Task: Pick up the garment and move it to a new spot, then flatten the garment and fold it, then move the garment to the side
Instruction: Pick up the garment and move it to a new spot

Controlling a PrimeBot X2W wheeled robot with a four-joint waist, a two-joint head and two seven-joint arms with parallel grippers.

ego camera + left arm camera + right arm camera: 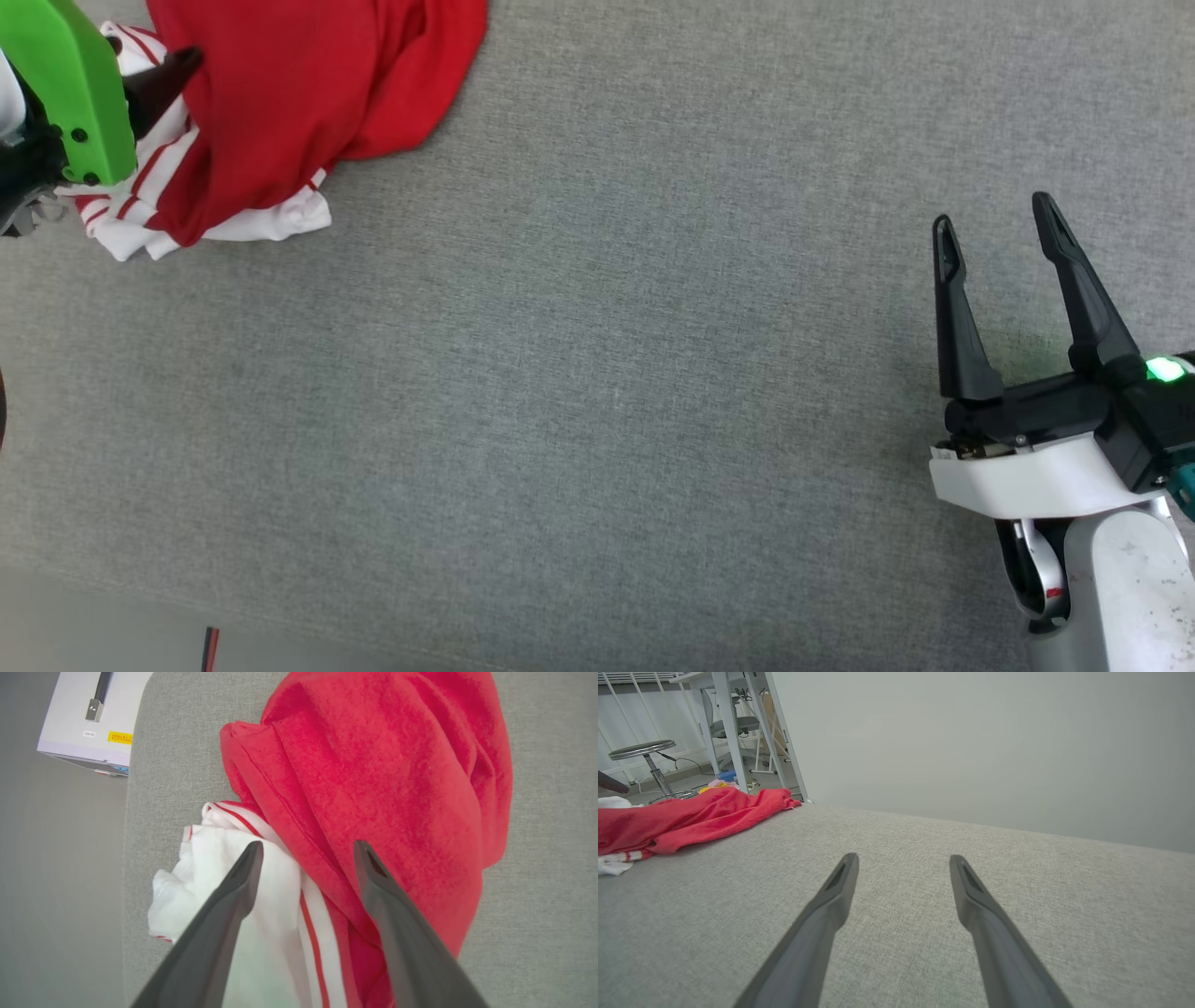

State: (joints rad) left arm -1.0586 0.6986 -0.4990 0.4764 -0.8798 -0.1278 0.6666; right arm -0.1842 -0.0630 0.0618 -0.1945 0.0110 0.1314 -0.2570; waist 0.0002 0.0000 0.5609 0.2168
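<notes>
So the garment is sitting in a crumpled heap at the far left corner of the grey worktop, close to the edge. The red body is bunched over itself and a white sleeve with the striped trim pokes out underneath. The left end effector is right on top of it with its fingers spread apart, nothing pinched. One finger is over the white sleeve and the other over the red fabric, so it straddles the seam area. My guess is that's on purpose: a thick fold there gives soft cloth something to bite on, versus scraping at a flat layer. I can't tell if the tips are touching the cloth or just above it. The right end effector hangs over bare worktop, well apart from the shirt, fingers wide too. Looks parked out of the way, leaving the middle free as a landing spot. I'd say the pick-up hasn't happened yet, and flattening and folding come after.
</notes>
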